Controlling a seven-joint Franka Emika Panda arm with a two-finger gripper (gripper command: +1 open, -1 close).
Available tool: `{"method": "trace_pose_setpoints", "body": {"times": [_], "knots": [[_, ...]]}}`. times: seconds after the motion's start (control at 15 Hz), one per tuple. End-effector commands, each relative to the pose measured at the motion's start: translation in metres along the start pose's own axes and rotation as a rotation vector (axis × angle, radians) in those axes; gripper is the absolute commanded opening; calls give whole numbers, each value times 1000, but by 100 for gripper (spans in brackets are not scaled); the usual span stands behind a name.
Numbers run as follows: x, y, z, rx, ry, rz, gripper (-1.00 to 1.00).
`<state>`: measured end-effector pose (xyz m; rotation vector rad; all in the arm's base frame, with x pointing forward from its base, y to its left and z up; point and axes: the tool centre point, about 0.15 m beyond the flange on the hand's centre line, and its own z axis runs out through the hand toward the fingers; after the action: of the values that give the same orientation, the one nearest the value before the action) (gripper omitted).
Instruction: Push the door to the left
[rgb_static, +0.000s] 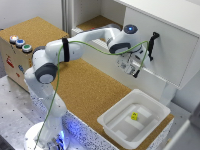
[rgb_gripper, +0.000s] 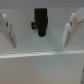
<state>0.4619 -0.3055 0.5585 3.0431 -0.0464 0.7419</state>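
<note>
**Open gripper facing the handle of a white door**

A white robot arm (rgb_static: 75, 47) is seen in the exterior view, reaching from its base at about 7 o'clock in the picture up toward 2 o'clock. A green cable (rgb_static: 60, 75) is draped along the arm. The gripper (rgb_static: 134, 64) is held close in front of a large flat white door (rgb_static: 170, 47), which fills the area from 12 to 3 o'clock. A small black vertical handle (rgb_static: 152, 44) is mounted on the door near its edge on the exterior view's left, just above and beside the gripper.

In the wrist view, the two white fingers (rgb_gripper: 9, 30) are spread wide, one at 9 o'clock and the other at 3 o'clock. The black handle (rgb_gripper: 41, 22) is seen at 12 o'clock, centred in the gap between them, with clear space on both sides. Nothing is gripped, and neither finger is seen touching the handle. Whether the fingertips rest against the door's surface cannot be told from the blurred picture.

A cork-topped counter (rgb_static: 85, 90) lies beneath the arm. A white plastic bin (rgb_static: 112, 122) is placed at 5 o'clock, with a small yellow object (rgb_static: 134, 116) inside it. A brown box (rgb_static: 15, 62) with coloured buttons (rgb_static: 20, 43) on top is seen at 9 o'clock.
</note>
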Motion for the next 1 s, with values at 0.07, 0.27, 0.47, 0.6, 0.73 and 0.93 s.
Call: {"method": "trace_pose_setpoints", "body": {"times": [0.07,0.27,0.47,0.6,0.73,0.93], "knots": [[37,20,-1,110,-85,-50,100],[37,20,-1,110,-85,-50,100],[23,3,-3,-21,19,-30,100],[35,0,-13,-19,39,-44,100],[45,-4,-18,-41,58,-46,100],[53,-8,-16,-44,57,3,100]]}}
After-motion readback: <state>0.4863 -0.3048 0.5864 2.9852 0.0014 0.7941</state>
